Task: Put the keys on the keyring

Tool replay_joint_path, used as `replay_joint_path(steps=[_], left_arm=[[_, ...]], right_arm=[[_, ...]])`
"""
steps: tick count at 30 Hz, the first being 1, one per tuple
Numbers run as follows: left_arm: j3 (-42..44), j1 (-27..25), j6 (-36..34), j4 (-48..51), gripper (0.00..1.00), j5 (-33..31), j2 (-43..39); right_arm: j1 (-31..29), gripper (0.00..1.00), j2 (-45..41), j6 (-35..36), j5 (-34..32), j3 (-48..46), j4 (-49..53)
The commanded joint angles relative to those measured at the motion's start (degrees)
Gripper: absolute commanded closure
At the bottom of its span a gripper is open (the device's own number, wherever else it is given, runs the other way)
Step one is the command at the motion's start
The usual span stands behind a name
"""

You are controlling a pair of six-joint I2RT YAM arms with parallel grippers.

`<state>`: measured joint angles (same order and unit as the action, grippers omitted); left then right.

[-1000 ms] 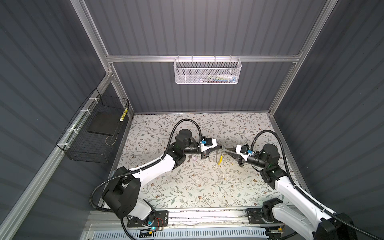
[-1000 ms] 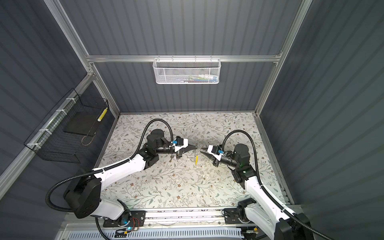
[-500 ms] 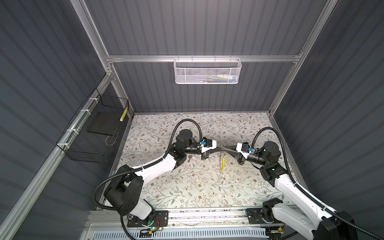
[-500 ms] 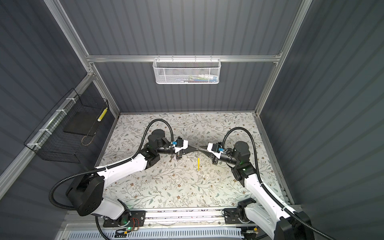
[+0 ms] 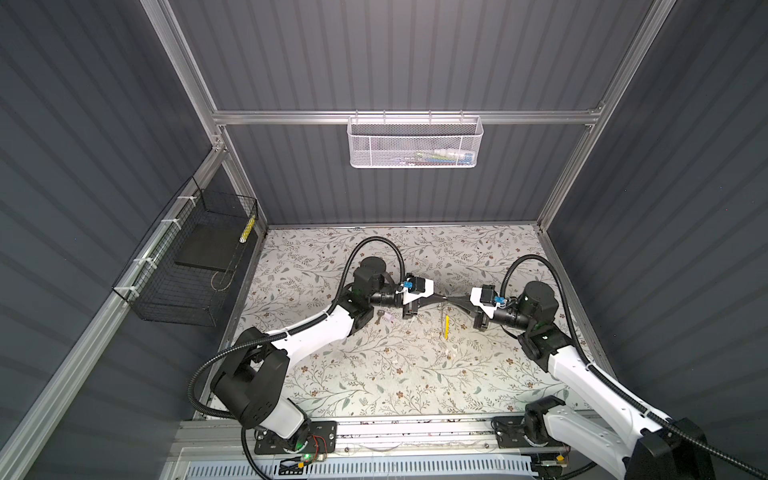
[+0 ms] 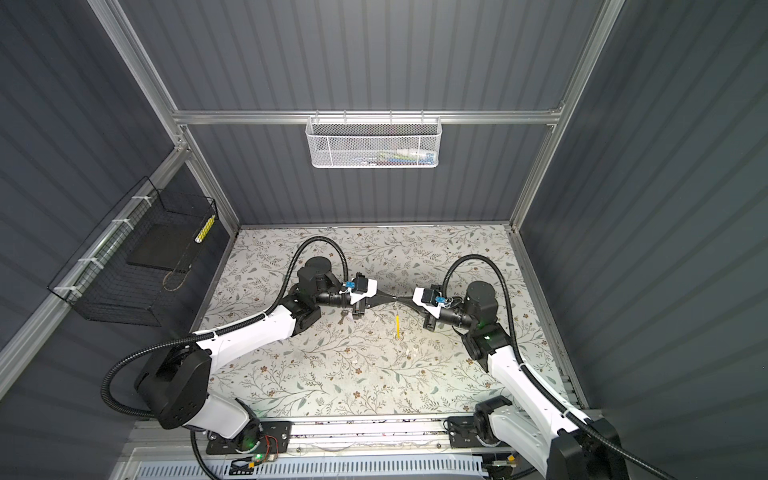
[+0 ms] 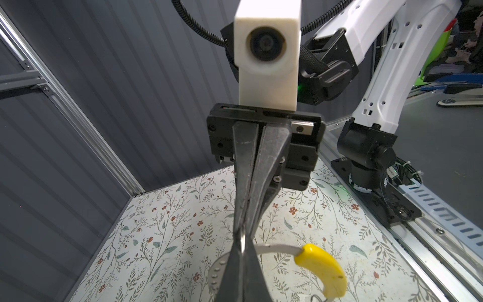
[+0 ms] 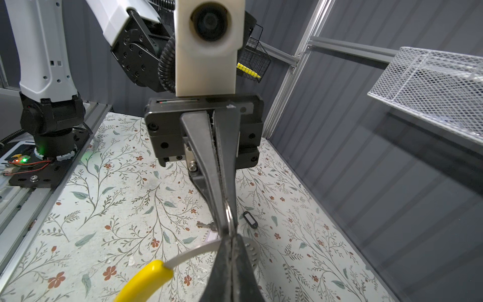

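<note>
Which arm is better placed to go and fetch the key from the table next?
Probably the left: the key lies beside the left arm, while the right gripper, shut on the keyring, is farther away and can hold it.

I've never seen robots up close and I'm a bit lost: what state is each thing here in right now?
left hand: shut on the keyring.
right hand: shut on the keyring.
keyring: held above the table between both hands, yellow tag dangling.
key with lilac tag: loose on the table, not on the ring.
black-rimmed tag: loose on the table too.
</note>
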<state>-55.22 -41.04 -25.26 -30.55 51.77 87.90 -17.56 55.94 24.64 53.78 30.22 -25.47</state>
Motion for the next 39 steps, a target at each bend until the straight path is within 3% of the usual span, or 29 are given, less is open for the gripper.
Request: replay_joint_path(steps=[1,5,9,14,21,39], left_arm=[[-2.08,-0.01,-1.28,0.94,1.0,1.0,0.82],[-1.6,-0.01,-3.56,2.89,0.8,-2.05,-0.23],[-1.61,-0.01,-10.78,10.67,0.63,-7.88,-3.4],[-1.77,-0.14,-16.6,16.04,0.62,-14.1,-6.23],[-2.81,-2.43,-20.36,19.86,0.62,-17.74,-7.16],[-7.34,-4.93,-21.68,22.6,0.7,-23.55,-3.26]], right_arm=[[-0.37,1.0,-0.03,0.74,1.47,2.26,0.33],[-0.78,1.0,-0.94,3.95,-2.73,1.47,1.34],[-1.5,1.0,-2.84,8.56,-9.71,-0.12,1.46],[-4.19,1.0,-4.59,19.13,-18.63,-2.05,1.81],[-7.45,1.0,-4.61,26.21,-27.17,-4.12,-2.33],[-8.64,1.0,-3.91,27.31,-27.54,-3.83,-0.96]])
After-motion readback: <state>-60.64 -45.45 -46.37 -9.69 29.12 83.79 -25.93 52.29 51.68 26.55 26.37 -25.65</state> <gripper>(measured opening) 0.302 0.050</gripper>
